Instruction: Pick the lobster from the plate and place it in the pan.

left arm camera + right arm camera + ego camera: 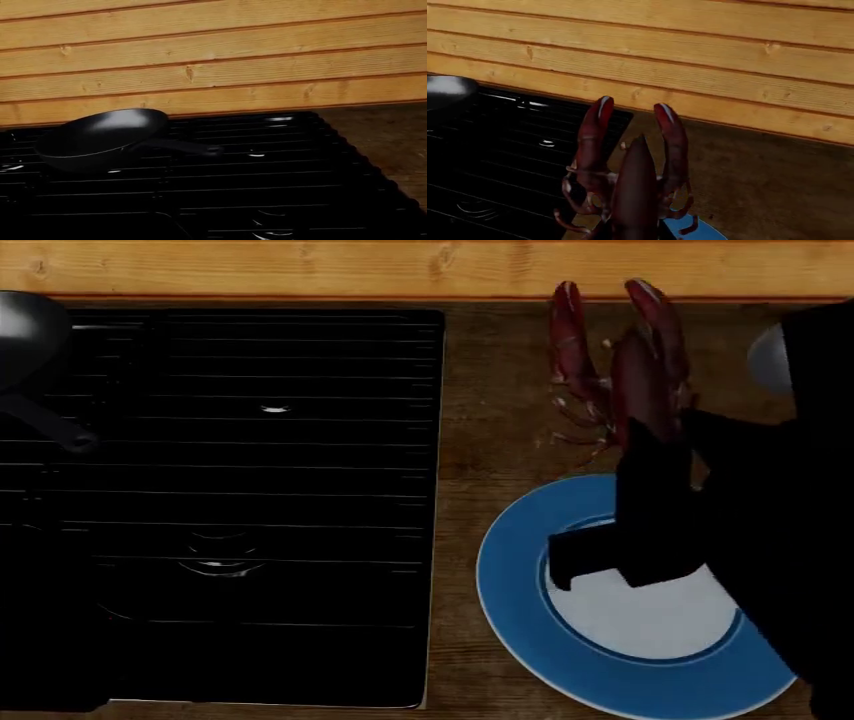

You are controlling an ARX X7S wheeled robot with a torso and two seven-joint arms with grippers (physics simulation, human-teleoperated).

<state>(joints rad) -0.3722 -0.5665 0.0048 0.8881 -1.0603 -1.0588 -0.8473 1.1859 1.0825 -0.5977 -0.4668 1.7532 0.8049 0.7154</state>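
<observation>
Your right gripper (650, 455) clamps the lobster (638, 370) by its body, lifted clear of the plate (514, 570) at that plate's 12 o'clock, claws toward the wooden wall (694, 45). The pan (100, 137) sits on the black stove grate (267, 500), far at 9 o'clock. Your left gripper is out of sight.

A glossy black pan (100, 137) is seen at the left of the frame, resting on a black grated stovetop (267, 185) that fills the lower half. Its handle (183, 147) is pointed toward the right, and its bowl is tilted so that the inside is shown. A wooden plank wall (213, 55) is seen across the upper half. A strip of brown countertop (387, 145) is visible at the right edge.
</observation>
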